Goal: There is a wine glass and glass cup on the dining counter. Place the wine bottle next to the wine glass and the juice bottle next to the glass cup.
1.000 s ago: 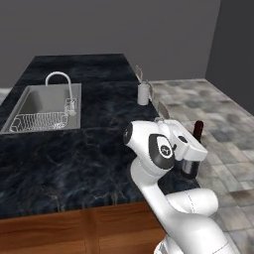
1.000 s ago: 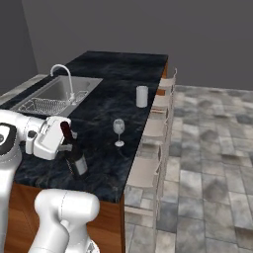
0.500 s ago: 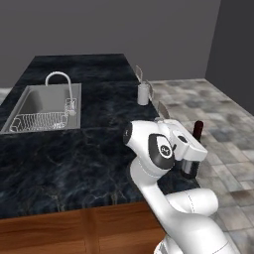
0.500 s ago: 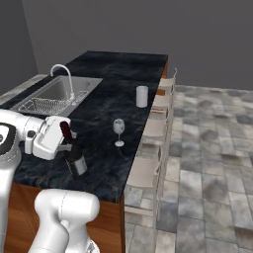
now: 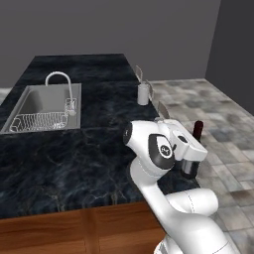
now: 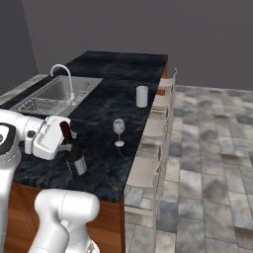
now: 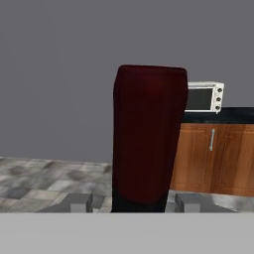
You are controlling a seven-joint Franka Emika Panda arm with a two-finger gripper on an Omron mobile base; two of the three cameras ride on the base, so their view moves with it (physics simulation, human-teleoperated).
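Note:
My gripper (image 6: pixel 68 145) is shut on the neck of the wine bottle (image 6: pixel 76 160), a near-black bottle with a pale label and a dark red top. The bottle leans slightly over the near right corner of the dining counter (image 6: pixel 106 101). In the hand view its dark red neck (image 7: pixel 146 139) stands between my fingertips (image 7: pixel 79 202). From the left base camera the wine bottle (image 5: pixel 190 167) shows just past my hand, gripper (image 5: pixel 192 153). The wine glass (image 6: pixel 118 130) stands a little beyond it near the counter's right edge. Farther back stands the glass cup (image 6: pixel 142 96), also in the left base view (image 5: pixel 143 94). The juice bottle is out of view.
A steel sink (image 6: pixel 54 96) with a dish rack and a tall tap (image 6: pixel 63 79) takes the counter's left side. Pale chairs (image 6: pixel 155 129) line the right edge above the tiled floor (image 6: pixel 207 163). A microwave (image 7: pixel 203 96) on wooden cabinets shows far off.

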